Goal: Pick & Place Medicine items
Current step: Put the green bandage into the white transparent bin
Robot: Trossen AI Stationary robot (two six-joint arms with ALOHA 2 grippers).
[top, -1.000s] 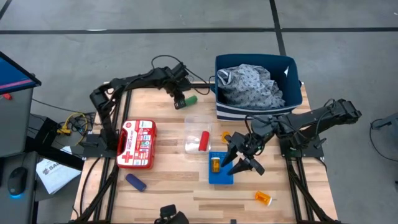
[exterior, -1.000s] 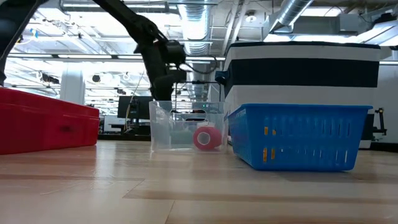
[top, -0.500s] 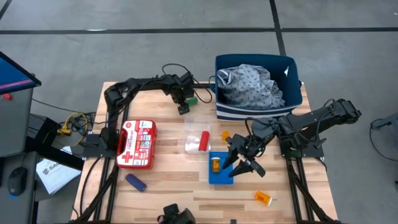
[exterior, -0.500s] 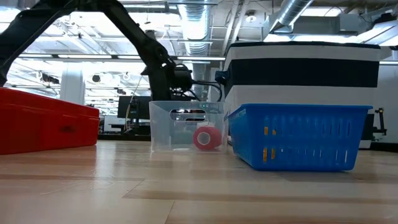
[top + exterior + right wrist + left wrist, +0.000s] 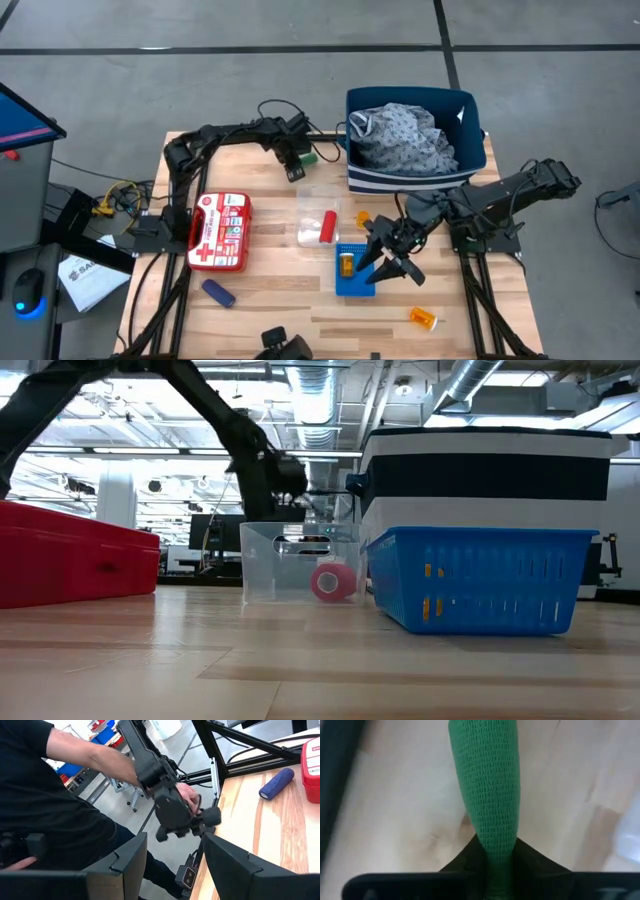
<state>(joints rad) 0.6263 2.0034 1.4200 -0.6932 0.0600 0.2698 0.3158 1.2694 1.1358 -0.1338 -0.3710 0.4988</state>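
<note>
Your left claw [image 5: 492,870] was shut on the green tube [image 5: 487,785], pinching one end; its long axis ran straight out from the fingers, over the table [image 5: 260,290] near the far edge. The clear container [image 5: 317,228] lay nearer you. Your right claw [image 5: 390,262] hung spread open, empty, over the blue basket [image 5: 354,283] holding an orange bottle [image 5: 347,265].

Floor [image 5: 200,70]: grey concrete, dark lines crossing
Surface [image 5: 270,300]: pale wood planks
Ceiling [image 5: 330,390]: ducts, bright strip lights
</note>
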